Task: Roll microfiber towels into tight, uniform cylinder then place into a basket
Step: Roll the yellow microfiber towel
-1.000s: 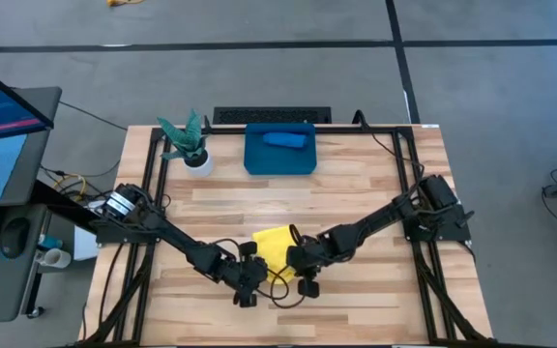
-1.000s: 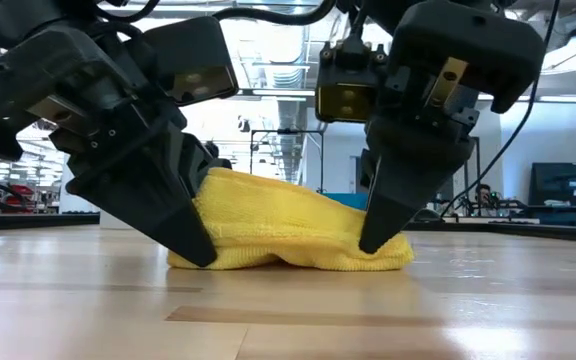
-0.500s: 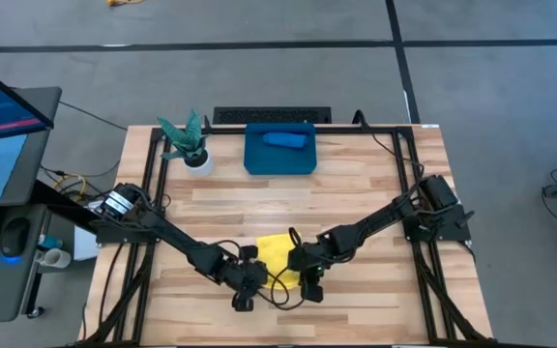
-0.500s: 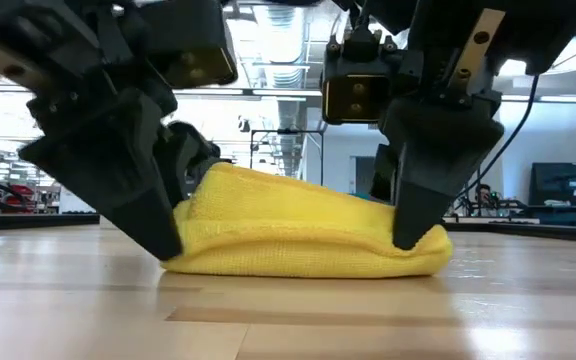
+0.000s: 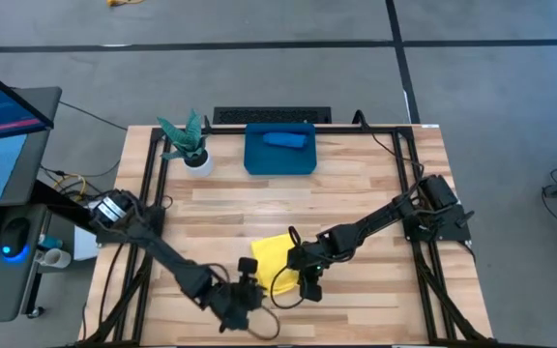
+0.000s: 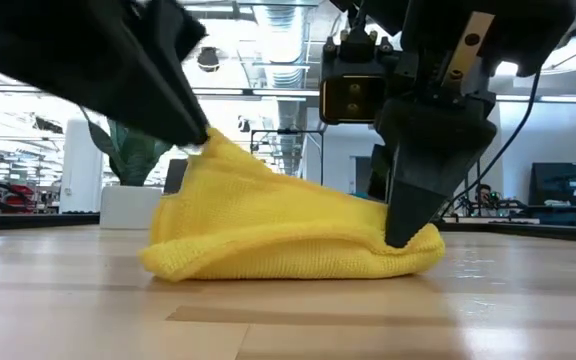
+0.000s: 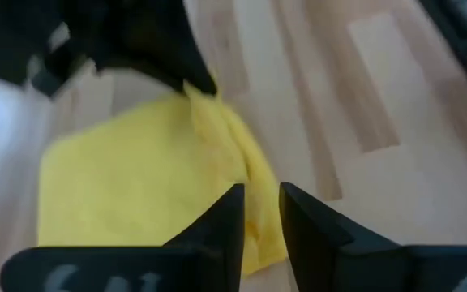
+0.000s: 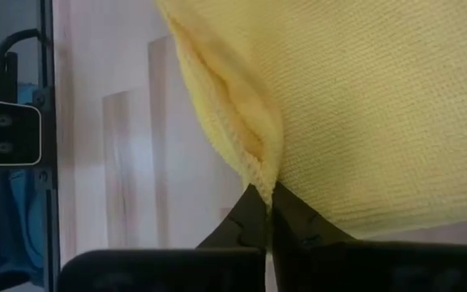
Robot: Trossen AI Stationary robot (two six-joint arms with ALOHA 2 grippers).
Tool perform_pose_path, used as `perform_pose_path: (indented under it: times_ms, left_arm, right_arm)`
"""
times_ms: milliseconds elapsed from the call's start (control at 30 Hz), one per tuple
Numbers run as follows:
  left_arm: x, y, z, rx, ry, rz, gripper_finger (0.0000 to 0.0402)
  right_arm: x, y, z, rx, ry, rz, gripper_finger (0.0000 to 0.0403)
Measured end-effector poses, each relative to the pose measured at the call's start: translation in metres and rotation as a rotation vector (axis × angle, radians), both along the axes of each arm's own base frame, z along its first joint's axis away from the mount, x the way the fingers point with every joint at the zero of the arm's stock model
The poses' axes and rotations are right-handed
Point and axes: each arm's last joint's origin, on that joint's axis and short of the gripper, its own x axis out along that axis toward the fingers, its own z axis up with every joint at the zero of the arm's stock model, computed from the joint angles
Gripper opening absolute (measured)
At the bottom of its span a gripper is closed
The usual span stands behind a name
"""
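Observation:
The yellow towel lies bunched on the wood near the table's front middle, its underside on the table. My left gripper is at its left end, where the cloth stands up in a peak. My right gripper is shut on its right end, low by the table. The blue towel lies rolled inside the teal basket at the far edge. My left gripper has the towel's left near corner at its fingertips, slanting down from the near left. The corner is drawn up into a peak while the rest stays on the table. In my wrist view, yellow cloth shows in the narrow gap between the fingers. My right gripper pinches a folded edge of the towel between its two shut fingers, at the towel's right end. The fingers slant down from the right. That end rests on the table under the fingertips.
A white pot with a green plant stands left of the basket. Black frame rails run along the table's sides. Bare wood lies between the yellow towel and the basket. A monitor stands off the table's left.
My left gripper has risen off the table and drawn back toward the near edge, rolling as it went. The towel's left end, flat against the table a second ago, now stands up in a peak. Its right end has stayed down under my right gripper.

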Motion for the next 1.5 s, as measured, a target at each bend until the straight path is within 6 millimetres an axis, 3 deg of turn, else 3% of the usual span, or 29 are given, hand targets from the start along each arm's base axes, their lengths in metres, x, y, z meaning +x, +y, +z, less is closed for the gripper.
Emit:
perform_pose_path:
  times_ms: [267, 533, 733, 1500]
  left_arm:
    - [0.002, -0.021, 0.004, 0.003, -0.125, -0.131, 0.0047]
    - [0.029, -0.001, -0.028, -0.023, -0.056, -0.146, 0.0033]
    - [0.038, 0.010, -0.038, -0.073, -0.009, -0.136, 0.0031]
    - [0.040, 0.023, -0.039, 0.116, -0.060, 0.049, 0.0031]
  right_arm:
    - [0.004, -0.004, 0.001, 0.007, -0.020, -0.015, 0.0008]
    - [0.003, -0.004, 0.001, 0.009, -0.018, -0.019, 0.0012]
    - [0.005, -0.007, 0.001, 0.012, -0.031, -0.026, 0.0013]
    - [0.005, -0.012, 0.000, 0.006, -0.008, -0.032, 0.0015]
